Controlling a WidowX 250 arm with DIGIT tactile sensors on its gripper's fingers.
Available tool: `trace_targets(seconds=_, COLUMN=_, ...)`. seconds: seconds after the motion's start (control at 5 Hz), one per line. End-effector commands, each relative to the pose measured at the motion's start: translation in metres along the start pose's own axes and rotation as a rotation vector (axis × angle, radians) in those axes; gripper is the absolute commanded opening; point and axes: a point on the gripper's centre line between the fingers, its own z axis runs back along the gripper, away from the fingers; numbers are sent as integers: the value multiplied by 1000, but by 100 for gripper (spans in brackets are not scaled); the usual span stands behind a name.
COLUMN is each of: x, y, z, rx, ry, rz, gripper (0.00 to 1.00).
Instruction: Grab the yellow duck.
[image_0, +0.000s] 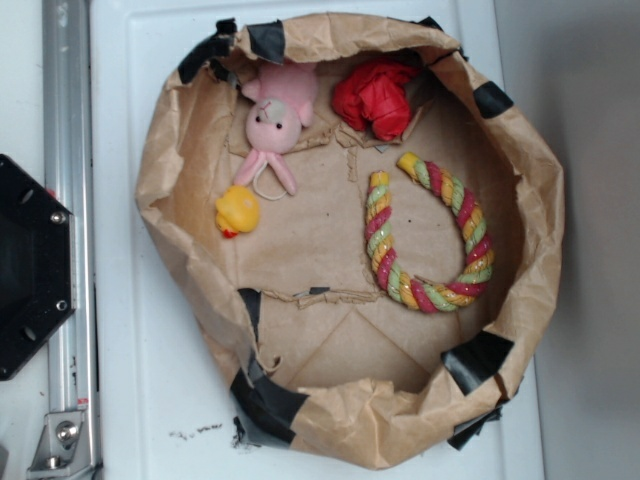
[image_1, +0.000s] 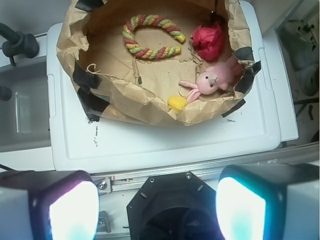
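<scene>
A white worktop (image_0: 150, 400), moulded plastic with a raised border, carries a crumpled brown paper basin (image_0: 165, 180) patched with black tape along its rim. Small dark specks lie on the white surface near the basin's lower edge. Along 1 side runs a silver metal rail (image_0: 68, 120), bolted at its end with a bracket. Beyond the opposite side the floor (image_0: 590, 250) is plain grey. In the wrist view a grey sink sits beside the worktop. Light is soft and even, with faint shadows.
</scene>
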Motion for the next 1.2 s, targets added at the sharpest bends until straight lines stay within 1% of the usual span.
trace_targets(seconds=0.0, x=0, y=0, z=0, rx=0, ry=0, rz=0, gripper=100)
trace_targets(seconds=0.2, x=49, y=7, z=-11, rx=-18, ry=-9, rz=28, gripper=100)
trace_targets(seconds=0.4, x=94, y=25, z=-61, rx=27, ry=-76, rz=106, gripper=100)
trace_targets(seconds=0.6, x=107, y=38, z=-119, rx=28, ry=62, rz=72, gripper=100)
trace_targets(seconds=0.8, x=84, y=49, z=-162, rx=66, ry=142, rz=-64, gripper=100)
trace_targets(seconds=1.0, x=72, y=51, z=-172, rx=23, ry=221, rz=-228, gripper=100)
